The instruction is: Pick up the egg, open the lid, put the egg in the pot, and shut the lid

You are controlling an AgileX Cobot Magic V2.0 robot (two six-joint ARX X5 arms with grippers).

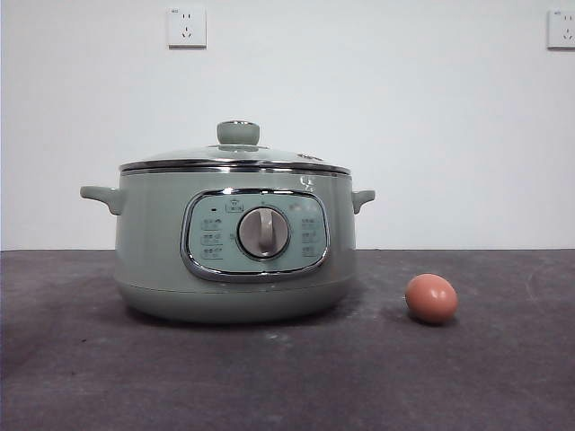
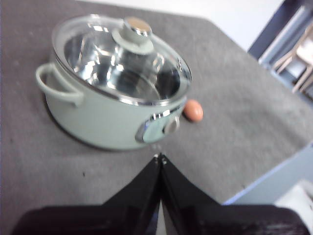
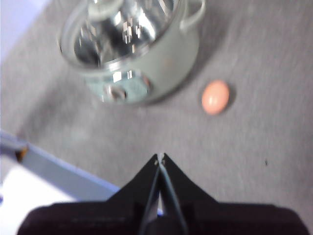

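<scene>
The pot (image 1: pixel 235 256) is sitting on the grey desk (image 1: pixel 485 377) with the lid (image 1: pixel 235 157) resting on top, and the egg (image 1: pixel 431 298) is lying on the desk near the pot, off to the side of its dial (image 1: pixel 263 233). The left hand (image 2: pixel 160 157) and the right hand (image 3: pixel 160 157) are both hanging above the desk, away from the pot and egg. Each hand is pinched closed and is holding nothing.

A dark grey felt-like table cover (image 1: pixel 503 377) spreads across the foreground. Behind it stands a plain white wall (image 1: pixel 431 117) bearing two white power sockets, one at upper left (image 1: pixel 187 26) and one at the upper right edge (image 1: pixel 561 28).
</scene>
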